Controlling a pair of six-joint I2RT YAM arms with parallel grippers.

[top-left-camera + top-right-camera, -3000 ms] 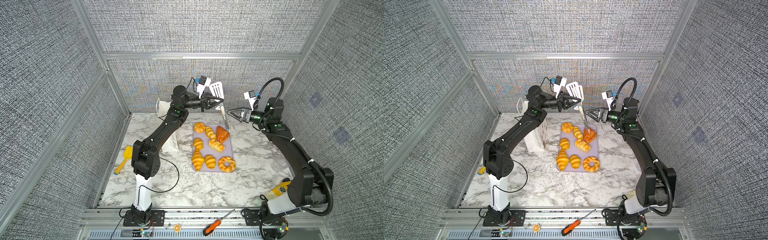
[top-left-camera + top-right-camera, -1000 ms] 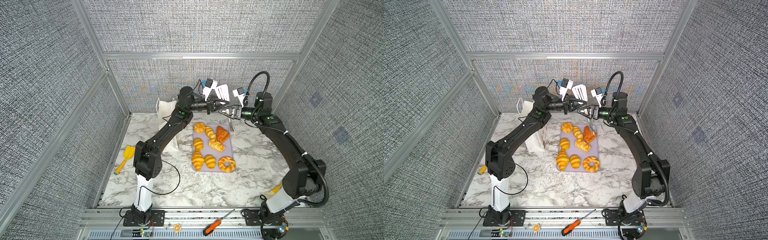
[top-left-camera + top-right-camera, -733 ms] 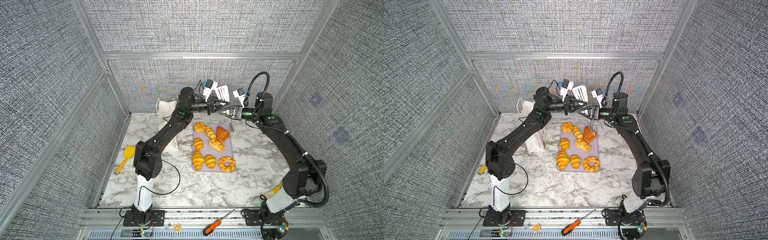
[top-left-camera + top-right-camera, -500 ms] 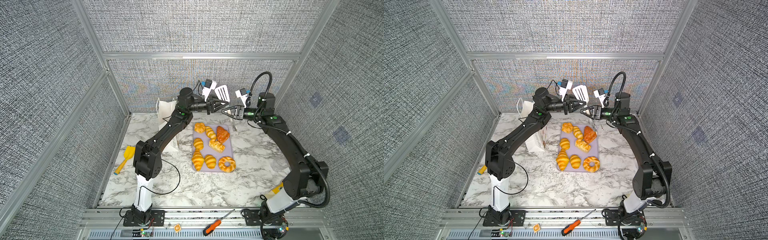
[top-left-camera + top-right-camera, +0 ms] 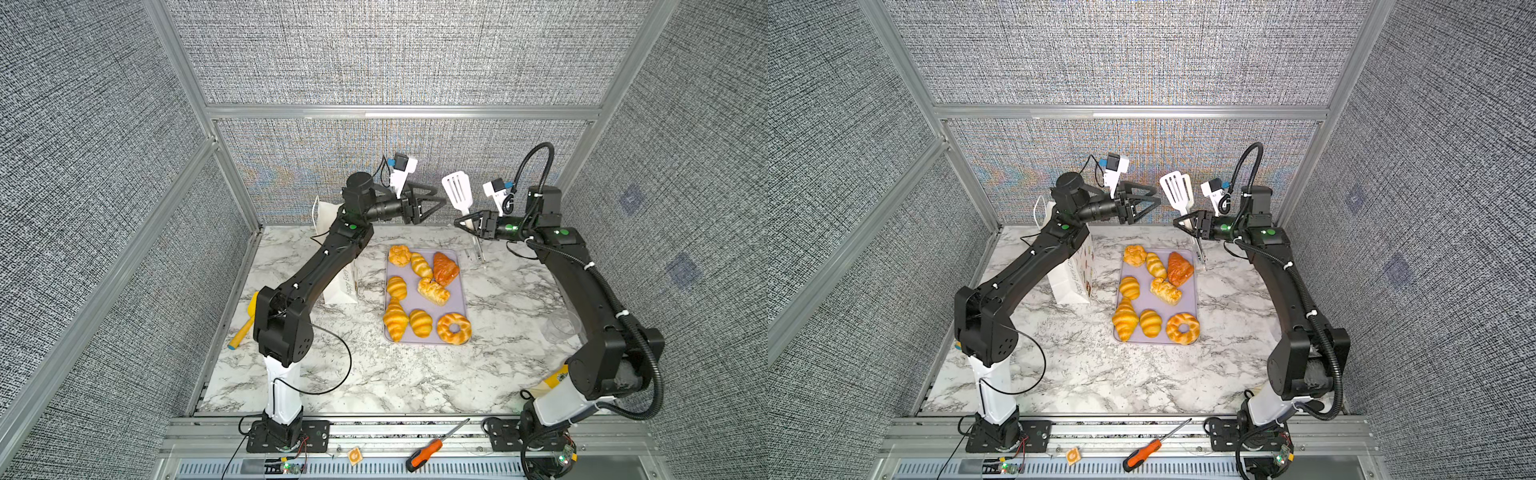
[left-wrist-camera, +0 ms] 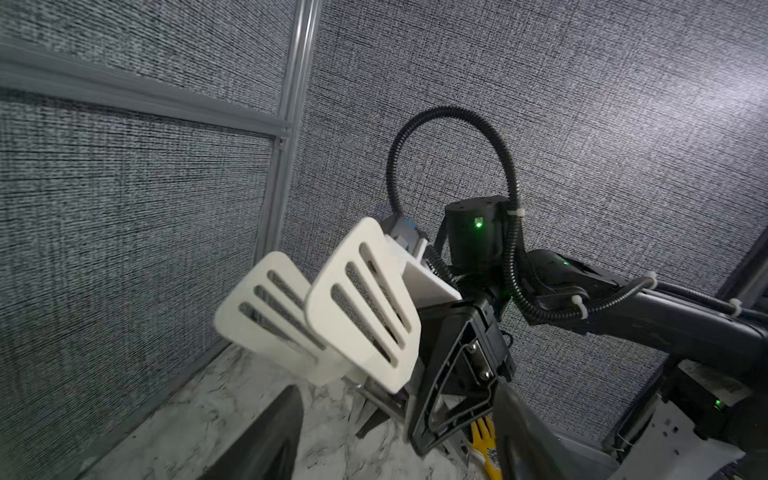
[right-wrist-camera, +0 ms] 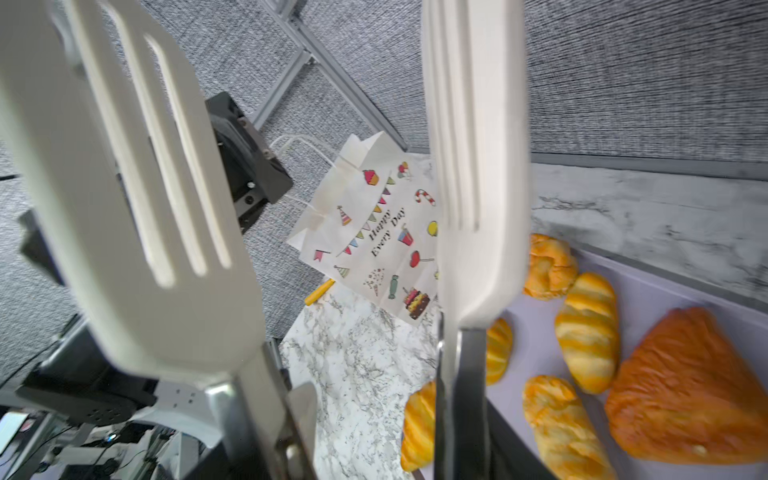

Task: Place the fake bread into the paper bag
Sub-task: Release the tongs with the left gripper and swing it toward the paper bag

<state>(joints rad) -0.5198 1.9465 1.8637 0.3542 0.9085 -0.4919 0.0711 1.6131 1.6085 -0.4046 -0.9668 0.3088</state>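
Eight glossy golden toy pastries (image 5: 433, 291) lie on a flat lilac plastic tray (image 5: 459, 297) in the middle of the white marble-patterned tabletop (image 5: 374, 382), all of them outside the bag. A darker orange-brown croissant (image 5: 445, 268) sits at the tray's far right, and a ring doughnut (image 5: 454, 328) at its near right corner. The tall white paper carrier bag (image 5: 1073, 278), printed with small colourful party pictures, stands upright just left of the tray, partly hidden behind the left arm in both top views. Above the far end of the tray the two arms face each other in the air. The left gripper (image 5: 434, 208) hangs with its jaws spread wide and nothing between them. The right gripper (image 5: 467, 221) is clamped on the metal arms of a pair of white slotted plastic tongs (image 5: 457, 193), whose flat heads point upward; the left fingertips are close beside those heads but apart from them. A yellow plastic scoop (image 5: 245, 322) lies at the table's left edge, and an orange-handled screwdriver (image 5: 424, 457) rests on the near metal rail.
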